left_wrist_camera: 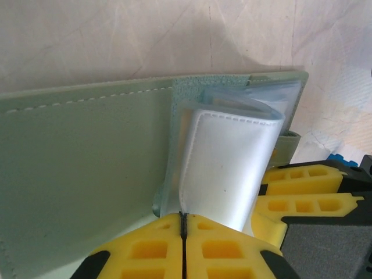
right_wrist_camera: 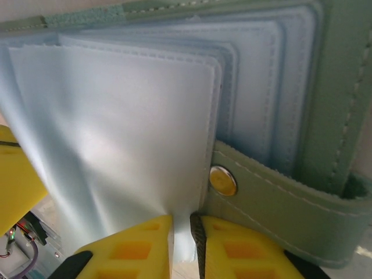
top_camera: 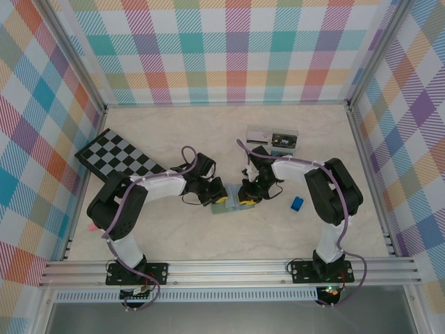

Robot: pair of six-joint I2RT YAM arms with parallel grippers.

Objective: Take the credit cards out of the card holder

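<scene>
The sage-green card holder [top_camera: 231, 206] lies open on the table between my two grippers. In the left wrist view its green cover [left_wrist_camera: 81, 174] is spread flat and a pale blue-grey sleeve [left_wrist_camera: 226, 168] stands curled up from it. My left gripper [left_wrist_camera: 184, 218] is shut on that sleeve's lower edge. My right gripper [right_wrist_camera: 185, 232] is part open at another pale sleeve [right_wrist_camera: 116, 145], next to the snap tab [right_wrist_camera: 223, 180]. Credit cards [top_camera: 281, 140] lie in the clear tray [top_camera: 259, 132] behind. Whether the sleeves hold cards I cannot tell.
A checkerboard [top_camera: 118, 156] lies at the left rear. A small bright-blue block [top_camera: 297, 203] sits right of the holder. The right gripper's yellow fingers [left_wrist_camera: 302, 192] crowd close beside my left one. Metal frame rails border the table.
</scene>
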